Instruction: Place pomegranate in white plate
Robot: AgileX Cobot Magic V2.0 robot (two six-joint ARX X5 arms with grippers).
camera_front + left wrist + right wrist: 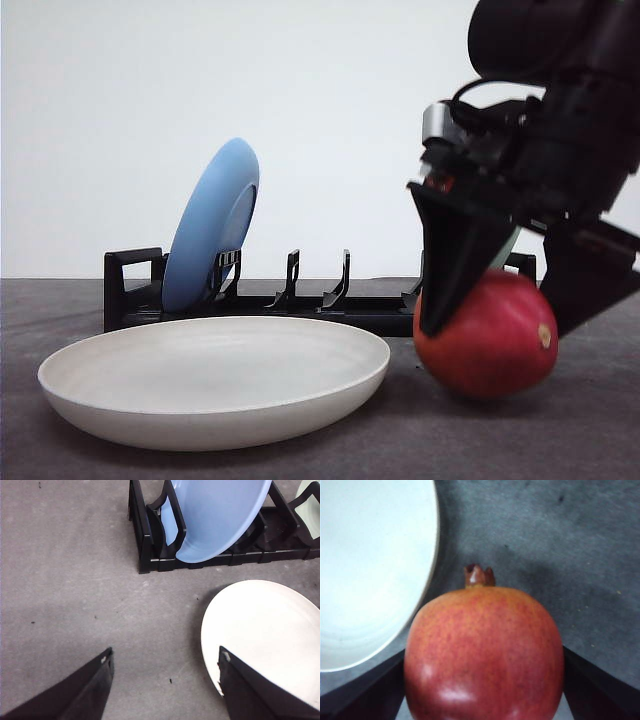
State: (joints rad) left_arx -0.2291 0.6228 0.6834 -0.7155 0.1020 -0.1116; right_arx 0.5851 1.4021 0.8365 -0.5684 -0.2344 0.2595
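Grey, slightly speckled tabletop runs back to a plain white wall. On the right of the front view the right gripper [495, 290] has its two black fingers straddling the pomegranate [488, 335], one finger against its left flank and the other at its right; in the right wrist view the fruit sits between the fingers with its crown pointing away. The jaws look closed onto the fruit, which seems to rest on the table or sit barely above it; I cannot tell which. Just left of the fruit lies the white plate [215, 385], flat and empty, its right rim close to the pomegranate but apart from it. Behind both stands a black dish rack [135, 290] with a blue plate [210, 225] leaning upright in its left slots. The left gripper [165, 665] hangs with fingers spread wide over bare table at the plate's left edge, holding nothing.

The step in hand looks like the lift and carry. To do it well, raise the fruit high enough to clear the plate's raised rim before moving left, keep the squeeze steady since the glossy round skin could slip, and release low over the plate's middle so it does not roll out.
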